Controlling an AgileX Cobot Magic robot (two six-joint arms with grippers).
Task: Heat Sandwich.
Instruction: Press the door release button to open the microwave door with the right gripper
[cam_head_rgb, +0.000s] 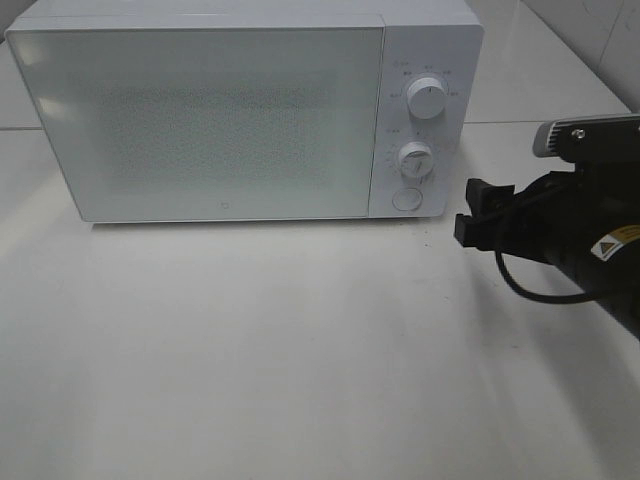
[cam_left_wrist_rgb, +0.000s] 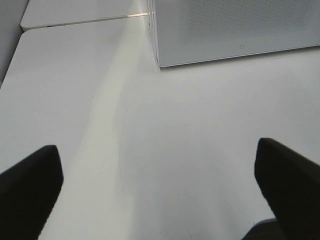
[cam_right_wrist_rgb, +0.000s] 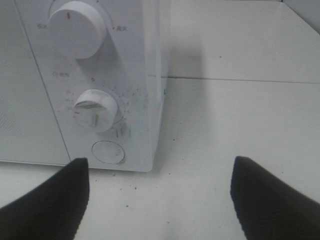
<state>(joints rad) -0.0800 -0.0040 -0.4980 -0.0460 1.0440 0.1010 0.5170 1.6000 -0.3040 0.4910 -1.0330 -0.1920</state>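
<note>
The microwave has a smooth white shell and a finely dotted door. The desk is smooth and faintly glossy, the right hand matt black.

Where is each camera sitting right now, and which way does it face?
Exterior high: mounted high, looking down at the closed microwave and table; right gripper at right.
Left wrist: on left arm, facing the microwave's lower corner; left gripper, jaws open.
Right wrist: on right arm, facing lower dial and round button; jaws open.
Shared: microwave in all three.
</note>
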